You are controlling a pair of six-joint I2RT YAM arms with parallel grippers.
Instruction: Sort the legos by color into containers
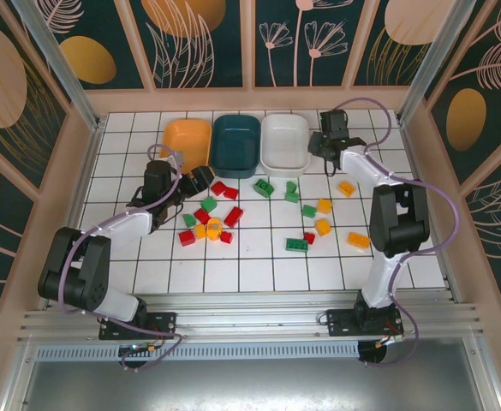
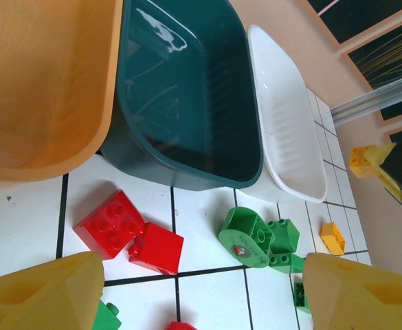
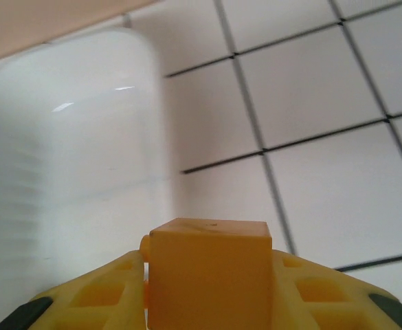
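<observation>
Three tubs stand in a row at the back: orange (image 1: 186, 137), dark teal (image 1: 235, 144) and white (image 1: 284, 141). Red, green and orange-yellow legos lie scattered across the middle tiles (image 1: 233, 214). My left gripper (image 1: 200, 178) hangs open in front of the orange and teal tubs, its yellow fingers (image 2: 42, 295) wide apart over bare tile. Ahead of it lie two red bricks (image 2: 109, 223) and green pieces (image 2: 247, 236). My right gripper (image 1: 325, 144) sits beside the white tub's right end (image 3: 70, 158), shut on an orange-yellow brick (image 3: 209, 275).
A raised wooden rim (image 1: 250, 98) runs behind the tubs, with metal posts at the corners. More orange-yellow bricks (image 1: 359, 241) lie near the right arm's upright link (image 1: 396, 218). All three tubs look empty in the left wrist view.
</observation>
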